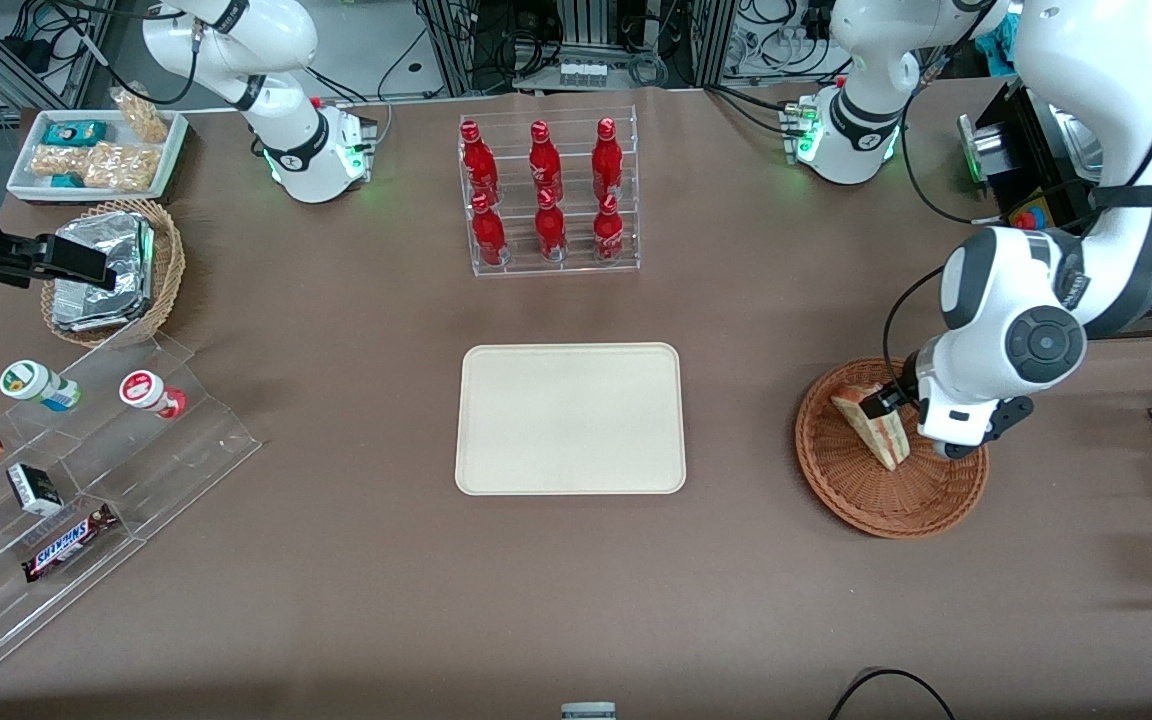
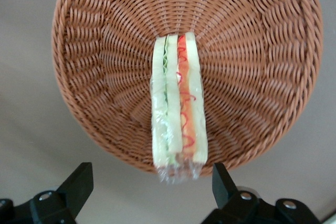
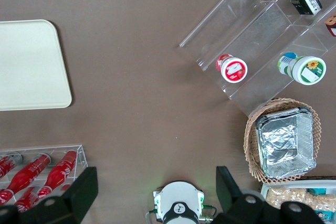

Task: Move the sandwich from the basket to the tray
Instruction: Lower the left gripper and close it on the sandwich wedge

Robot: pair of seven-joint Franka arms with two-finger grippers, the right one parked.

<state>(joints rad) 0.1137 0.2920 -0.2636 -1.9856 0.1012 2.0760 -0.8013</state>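
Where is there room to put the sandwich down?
The tray is bare all over. Crowded: the basket, where the open gripper hovers over the sandwich, and the bottle rack, farther from the camera than the tray.

A robotics lab staged as a snack shop: cable-strewn equipment racks (image 1: 586, 40) beside an acrylic bottle display (image 1: 548, 192).

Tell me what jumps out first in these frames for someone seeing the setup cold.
Probably the working arm's gripper hanging over the reddish-brown basket toward that arm's end of the table, jaws open, either side of the sandwich, which stands on edge in its clear wrap. Next, the cream tray lying bare mid-table. Farther from the front camera, six red bottles in a clear rack catch the eye.
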